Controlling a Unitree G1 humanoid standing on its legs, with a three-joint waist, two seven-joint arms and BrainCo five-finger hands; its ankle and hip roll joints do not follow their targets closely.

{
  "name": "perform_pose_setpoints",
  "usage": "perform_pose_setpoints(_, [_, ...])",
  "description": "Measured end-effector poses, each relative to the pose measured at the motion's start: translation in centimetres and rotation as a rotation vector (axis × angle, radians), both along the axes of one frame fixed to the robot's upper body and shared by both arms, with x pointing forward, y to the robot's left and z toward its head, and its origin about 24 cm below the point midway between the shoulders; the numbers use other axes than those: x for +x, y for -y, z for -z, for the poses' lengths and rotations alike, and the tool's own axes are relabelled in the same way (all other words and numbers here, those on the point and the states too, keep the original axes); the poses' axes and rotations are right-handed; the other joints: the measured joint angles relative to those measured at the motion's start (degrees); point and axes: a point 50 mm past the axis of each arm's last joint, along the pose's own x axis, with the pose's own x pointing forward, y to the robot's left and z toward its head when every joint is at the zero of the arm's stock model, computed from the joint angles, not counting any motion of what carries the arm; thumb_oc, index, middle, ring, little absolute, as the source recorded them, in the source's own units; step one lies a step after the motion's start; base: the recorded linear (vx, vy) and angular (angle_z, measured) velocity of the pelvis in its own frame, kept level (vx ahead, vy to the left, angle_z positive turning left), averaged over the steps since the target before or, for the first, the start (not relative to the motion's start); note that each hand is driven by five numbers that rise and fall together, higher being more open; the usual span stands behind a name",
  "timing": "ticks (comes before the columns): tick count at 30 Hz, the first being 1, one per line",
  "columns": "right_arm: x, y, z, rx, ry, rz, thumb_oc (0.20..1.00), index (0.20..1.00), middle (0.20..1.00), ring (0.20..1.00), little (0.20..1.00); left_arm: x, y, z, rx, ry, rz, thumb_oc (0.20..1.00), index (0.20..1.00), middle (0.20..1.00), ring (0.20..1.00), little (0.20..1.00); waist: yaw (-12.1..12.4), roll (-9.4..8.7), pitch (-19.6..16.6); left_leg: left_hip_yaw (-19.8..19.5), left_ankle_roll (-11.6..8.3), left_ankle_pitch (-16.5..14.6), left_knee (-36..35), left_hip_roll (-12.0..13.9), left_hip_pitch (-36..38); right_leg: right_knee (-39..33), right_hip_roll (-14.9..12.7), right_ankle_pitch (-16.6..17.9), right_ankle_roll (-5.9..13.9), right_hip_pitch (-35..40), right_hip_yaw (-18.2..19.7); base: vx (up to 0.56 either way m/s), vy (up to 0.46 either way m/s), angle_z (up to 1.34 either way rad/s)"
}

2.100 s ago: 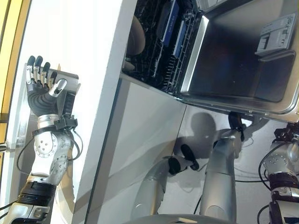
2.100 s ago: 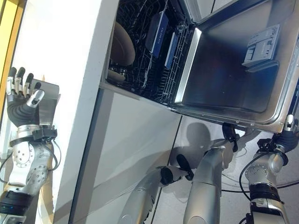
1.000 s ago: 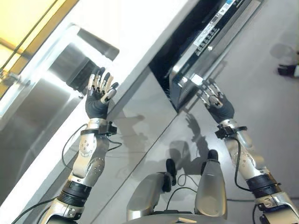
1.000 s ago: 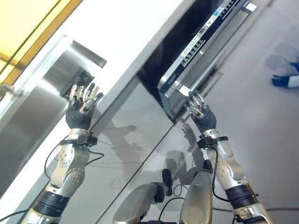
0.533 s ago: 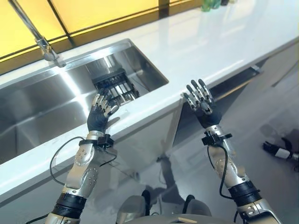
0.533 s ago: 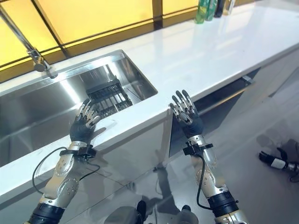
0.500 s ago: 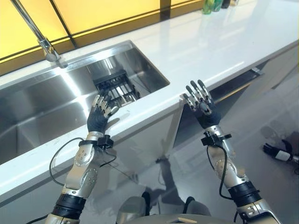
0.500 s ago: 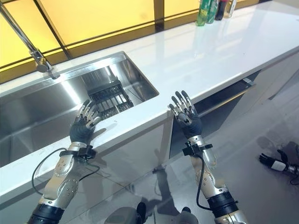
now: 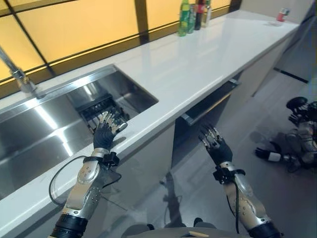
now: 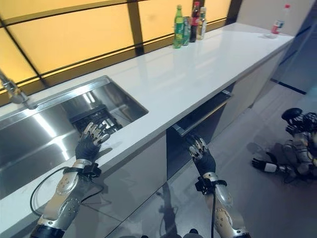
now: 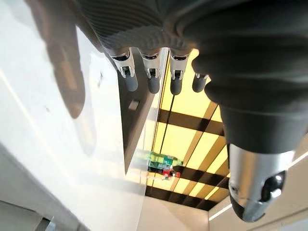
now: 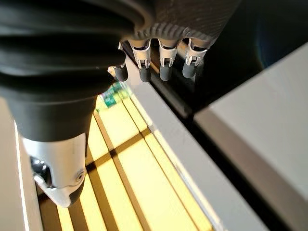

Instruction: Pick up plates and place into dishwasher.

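Left hand [image 9: 104, 135]: held up over the front edge of the white counter [image 9: 188, 64], at the near right corner of the sink; fingers are spread and nearly straight, and nothing is held. In the left wrist view its fingers [image 11: 153, 77] are seen extended over the white surface.
Right hand [image 9: 214, 146]: raised below counter level, in front of the dishwasher; fingers are spread and relaxed, and nothing is gripped. In the right wrist view its fingertips [image 12: 165, 67] are seen pointing toward the dark gap at the door's top.
Dishwasher [image 9: 198, 121]: set under the counter, to the right of the sink; its door is seen almost closed, with a dark gap along the top edge and a long bar handle [image 9: 210, 101] just below the counter lip.
Sink [image 9: 44, 124]: a steel basin sunk into the counter on the left side, with a dark rack [image 9: 99, 110] lying in its right part, just beyond the left hand.
Plates: none can be made out on the counter, in the sink or in either hand.
Tap [image 9: 17, 74]: a steel spout is mounted at the back left of the sink.
Bottles [image 10: 188, 22]: a green one and others are grouped at the back of the counter, against the yellow window panels.
Small container [image 10: 279, 25]: stood at the far right end of the counter.
Floor [image 9: 277, 198]: grey; dark gear [image 9: 297, 129] is seen lying at the right side, well apart from the right hand.
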Motion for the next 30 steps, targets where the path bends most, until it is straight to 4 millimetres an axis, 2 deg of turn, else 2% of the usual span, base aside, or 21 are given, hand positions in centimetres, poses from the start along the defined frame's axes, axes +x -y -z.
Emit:
perform_pose_setpoints(2, [0.1,0.0,-1.6,-0.037,0.082,-0.037,1.0,1.0,1.0,1.0,1.0,0.0,0.0,0.0,-0.002,0.002,-0.006,1.0,1.0,1.0,1.0,1.0,-0.6,0.01,0.0,0.3,0.12,0.2,-0.5,-0.2,0.4,-1.0,-0.1,0.6,0.11,0.5,0.2,-0.04,0.082,-0.12])
perform_pose_setpoints(8, [0.7,-0.8,-5.6,-0.052,0.301,-0.108,1.0,1.0,1.0,1.0,1.0,0.0,0.1,-0.3,-0.016,0.036,-0.02,1.0,1.0,1.0,1.0,1.0,-0.2,-0.24,-0.5,0.1,0.3,0.3,-1.1,-0.5,0.7,-1.2,-0.3,0.7,0.21,0.8,0.0,-0.03,0.084,0.02])
perform_pose_setpoints(11, [0.9,-1.1,-7.0,-0.043,0.379,-0.123,1.0,1.0,1.0,1.0,1.0,0.0,0.2,-0.5,-0.025,0.059,-0.023,1.0,1.0,1.0,1.0,1.0,0.9,-0.3,-0.5,-0.5,0.35,0.4,-1.1,-0.6,0.3,-1.1,-0.3,0.6,0.25,1.0,-0.2,-0.03,0.045,0.11])
perform_pose_setpoints(14, [0.8,-1.1,-7.5,-0.061,0.407,-0.101,1.0,1.0,1.0,1.0,1.0,0.0,0.6,-0.7,-0.029,0.089,-0.03,1.0,1.0,1.0,1.0,1.0,1.1,-1.01,-1.0,-4.1,0.29,0.3,-0.9,-0.8,-0.4,-0.9,-0.3,-1.0,0.61,2.5,-1.0,0.0,0.021,0.56])
perform_pose_setpoints(19, [1.1,-1.0,-8.1,-0.114,0.437,-0.047,1.0,1.0,1.0,1.0,1.0,0.0,1.4,-1.5,0.014,0.147,-0.023,1.0,1.0,1.0,1.0,1.0,1.5,-2.4,-2.2,-10.2,-0.93,1.9,-0.5,-0.9,-2.9,-2.1,1.6,-3.3,-0.09,3.9,1.7,0.03,-0.036,0.73])
perform_pose_setpoints(20, [1.2,-1.0,-8.3,-0.122,0.444,-0.034,1.0,1.0,1.0,1.0,1.0,0.0,1.6,-1.7,0.009,0.154,-0.024,1.0,1.0,1.0,1.0,1.0,2.3,-2.47,-2.3,-11.5,-1.18,2.1,-0.4,-0.8,-3.5,-2.9,2.0,-3.5,-0.31,4.7,2.1,0.03,-0.115,0.62])
perform_pose_setpoints(22, [1.6,-1.1,-8.9,-0.144,0.46,-0.011,1.0,1.0,1.0,1.0,1.0,0.0,1.9,-2.0,-0.005,0.169,-0.033,1.0,1.0,1.0,1.0,1.0,2.7,-2.45,-2.3,-12.9,-1.63,2.4,-0.3,-0.6,-4.0,-3.2,2.5,-4.2,-0.67,5.3,2.2,0.0,-0.13,0.6])
perform_pose_setpoints(25, [2.2,-1.2,-9.8,-0.164,0.487,0.022,1.0,1.0,1.0,1.0,1.0,0.0,2.0,-2.1,-0.011,0.17,-0.038,1.0,1.0,1.0,1.0,1.0,3.7,-2.18,-2.6,-12.9,-2.07,2.9,-0.4,-0.1,-4.5,-5.0,3.1,-4.2,-1.1,6.7,1.7,-0.01,-0.117,0.43])
perform_pose_setpoints(30, [2.7,-1.8,-10.1,-0.201,0.49,0.038,1.0,1.0,1.0,1.0,1.0,0.0,1.9,-2.2,-0.017,0.171,-0.06,1.0,1.0,1.0,1.0,1.0,5.3,-1.49,-4.0,-14.2,-2.49,3.5,-1.6,0.0,-4.6,-6.8,3.4,-4.1,-1.28,7.9,0.1,-0.01,-0.097,0.17])
